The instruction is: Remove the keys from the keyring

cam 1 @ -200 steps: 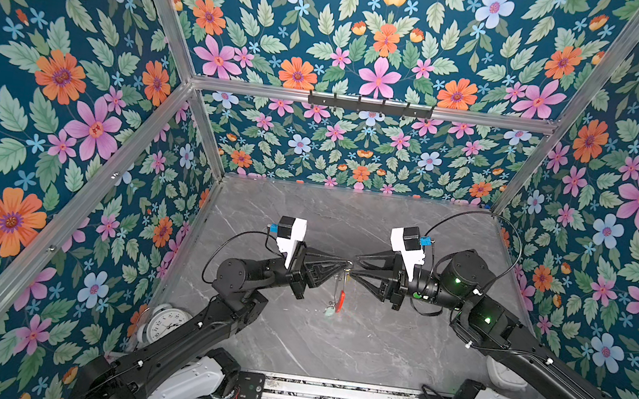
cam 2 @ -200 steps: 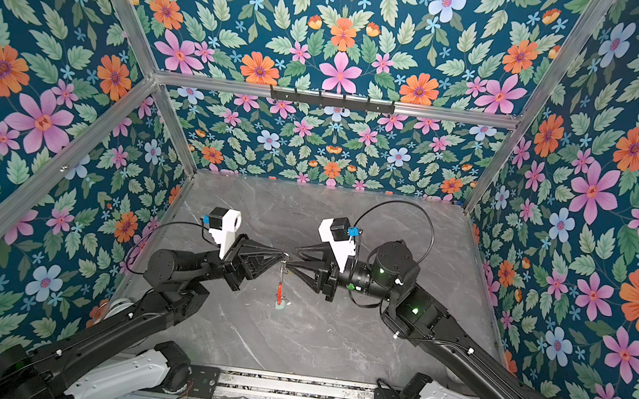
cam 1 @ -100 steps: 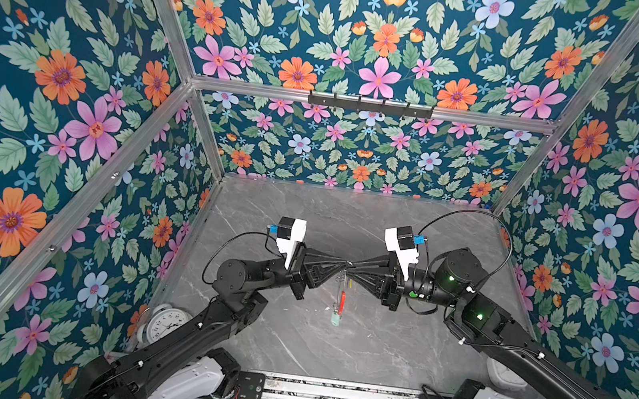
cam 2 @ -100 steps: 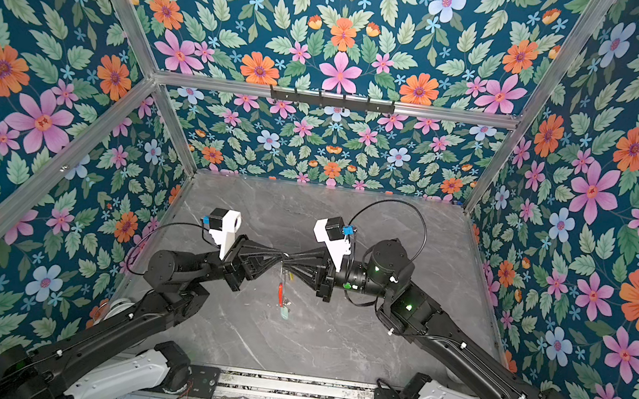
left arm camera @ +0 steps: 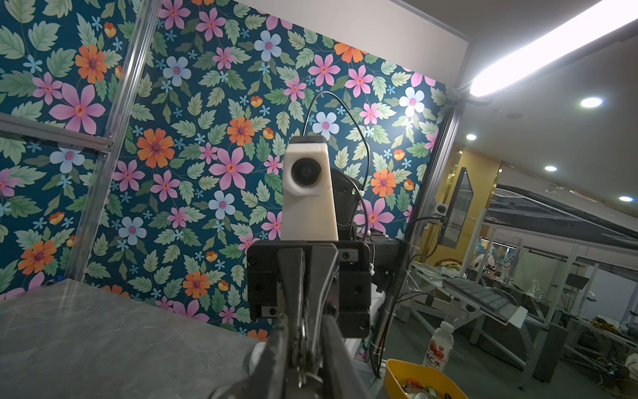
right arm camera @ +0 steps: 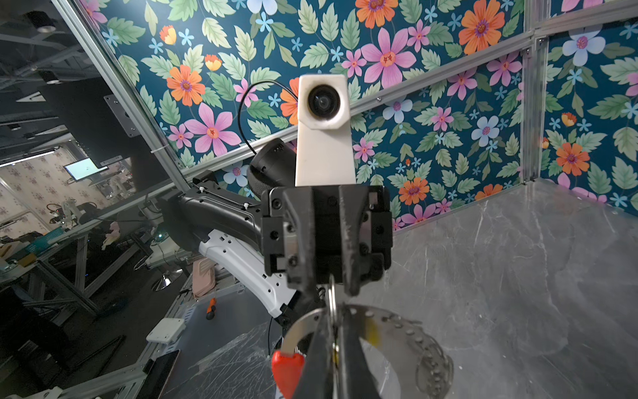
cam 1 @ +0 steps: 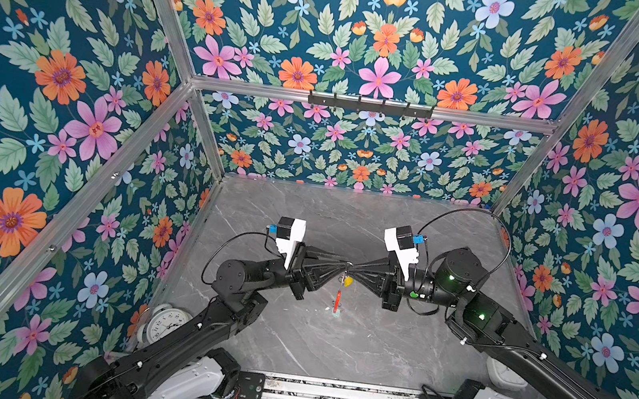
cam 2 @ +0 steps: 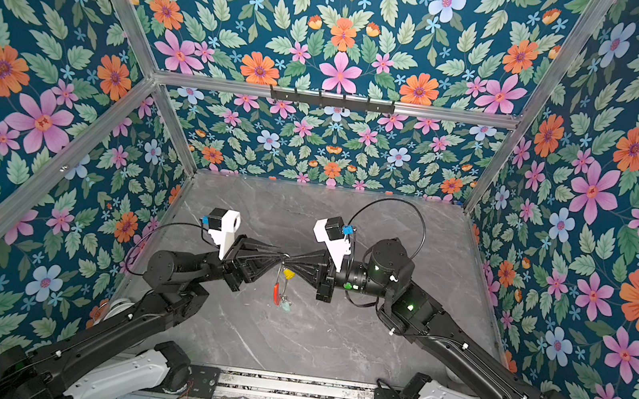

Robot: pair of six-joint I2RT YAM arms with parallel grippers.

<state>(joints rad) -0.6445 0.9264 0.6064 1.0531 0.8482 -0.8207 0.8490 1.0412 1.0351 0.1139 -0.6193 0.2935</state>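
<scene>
Floral wallpaper walls point(cam 1: 382, 28) w/ alu frame point(cam 1: 240, 87), grey marble floor point(cam 1: 348, 221), strip light point(left arm camera: 552, 48) overhead

Robot lab: alu-frame cell point(cam 1: 240, 87) w/ floral walls point(cam 1: 385, 37), workbenches point(left arm camera: 483, 300) outside.

Teal walls point(cam 1: 382, 28) patterned with pink, orange and blue flowers; grey marbled table point(cam 1: 354, 339); black arms point(cam 1: 520, 348); white camera mounts point(cam 1: 291, 238); silver keyring point(right arm camera: 393, 321), red sleeve point(right arm camera: 286, 366); yellow tag point(cam 1: 348, 282); pale mint tag point(cam 2: 286, 306).

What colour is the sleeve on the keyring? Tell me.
Red; the sleeve on the keyring shows best in the right wrist view.
</scene>
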